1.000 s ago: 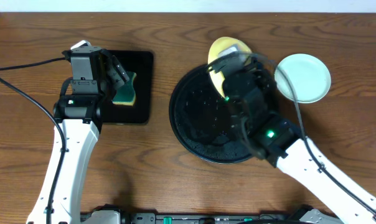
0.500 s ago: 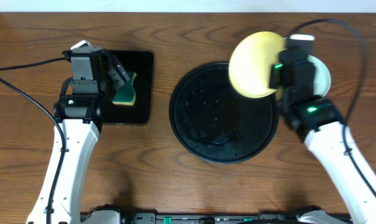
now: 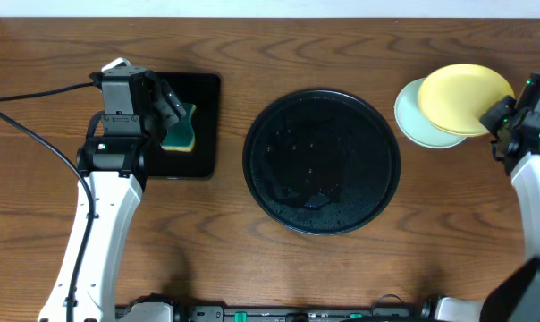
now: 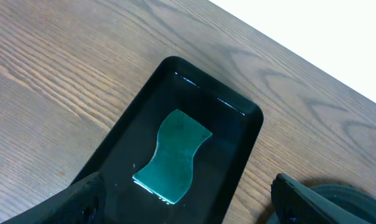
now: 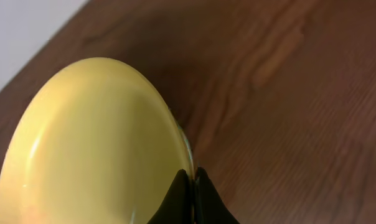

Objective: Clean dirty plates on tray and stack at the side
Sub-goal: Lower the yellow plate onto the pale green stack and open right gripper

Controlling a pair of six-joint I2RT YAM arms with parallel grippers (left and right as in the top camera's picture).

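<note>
The mint plate [image 3: 408,116] is mostly covered by the yellow plate [image 3: 465,94], and I cannot tell whether the two touch. The right gripper [image 5: 189,190] is clamped on the yellow plate's rim, and overhead it sits half cut off at the frame's edge. That plate looks glossy and unsmeared, well right of the tray [image 3: 257,165]. The left gripper [image 4: 191,202] hangs with its fingers spread above the sponge [image 4: 173,155], their tips in view.

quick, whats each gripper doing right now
left gripper: open, empty, above the sponge in the rectangular tray.
right gripper: shut on the rim of the yellow plate.
</note>
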